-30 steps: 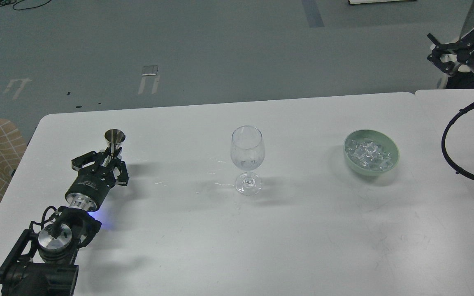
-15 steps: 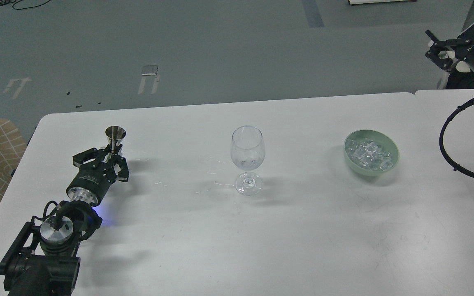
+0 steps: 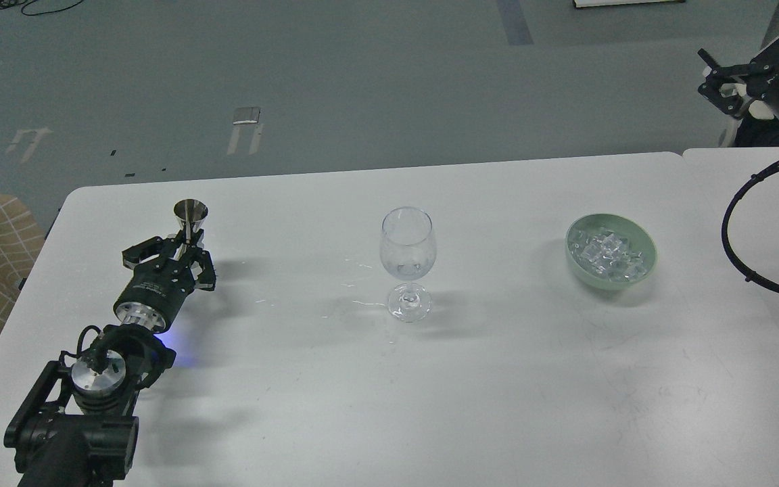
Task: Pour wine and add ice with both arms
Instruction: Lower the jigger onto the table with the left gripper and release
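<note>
Your left claw (image 3: 183,249), at the left of the frame, is closed around the stem of a metal measuring cup (image 3: 191,218) held just above the table (image 3: 498,379). Your right claw (image 3: 724,84) hangs at the upper right edge, fingers spread and empty. The wine glass (image 3: 408,260) stands mid-frame, the ice (image 3: 607,254) in the green bowl (image 3: 645,251) to its right.

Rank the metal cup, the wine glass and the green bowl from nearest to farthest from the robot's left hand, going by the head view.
From the left hand:
1. Metal cup, at the hand's fingers, over the table's left side.
2. Wine glass, upright mid-table.
3. Green bowl, holding ice, at the far right.
</note>
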Motion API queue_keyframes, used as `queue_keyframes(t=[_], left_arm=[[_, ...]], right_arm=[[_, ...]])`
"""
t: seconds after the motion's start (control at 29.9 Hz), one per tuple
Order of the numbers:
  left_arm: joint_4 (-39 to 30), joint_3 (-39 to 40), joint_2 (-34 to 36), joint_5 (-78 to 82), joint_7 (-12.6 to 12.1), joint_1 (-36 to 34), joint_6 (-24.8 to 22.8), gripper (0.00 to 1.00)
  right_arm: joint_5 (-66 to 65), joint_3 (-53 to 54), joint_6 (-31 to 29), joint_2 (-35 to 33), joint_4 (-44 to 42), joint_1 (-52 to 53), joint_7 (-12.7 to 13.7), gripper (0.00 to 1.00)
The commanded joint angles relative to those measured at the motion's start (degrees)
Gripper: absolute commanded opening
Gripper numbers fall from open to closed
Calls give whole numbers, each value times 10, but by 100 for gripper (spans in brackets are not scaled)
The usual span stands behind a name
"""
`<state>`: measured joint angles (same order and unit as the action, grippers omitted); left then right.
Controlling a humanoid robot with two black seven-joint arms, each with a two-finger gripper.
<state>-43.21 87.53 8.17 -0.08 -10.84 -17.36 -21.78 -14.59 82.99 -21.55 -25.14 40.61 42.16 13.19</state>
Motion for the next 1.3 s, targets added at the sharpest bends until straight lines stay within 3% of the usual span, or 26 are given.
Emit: queue_keyframes(t=[0.0,0.27,0.47,0.67,1.04,1.27], left_arm=[[0,0,-5,-18,0,-6,3,11],[1,4,-5,-37,7,-16,6,10],[1,6,-8,-56,14,-18,47,10],[1,6,-11,-64,27,-22,50,11],[9,4,-19,-64,38,-26,63,19],[9,4,-18,-64,37,-27,60,31]], right_arm=[[0,0,2,-3,2,1,0,100],[-1,0,4,-5,4,-1,1,100],[-2,0,4,-3,4,-1,1,100],[-3,0,4,-3,4,-6,1,100],[-3,0,4,-3,9,-6,1,100],[-3,0,4,0,8,-6,1,100]])
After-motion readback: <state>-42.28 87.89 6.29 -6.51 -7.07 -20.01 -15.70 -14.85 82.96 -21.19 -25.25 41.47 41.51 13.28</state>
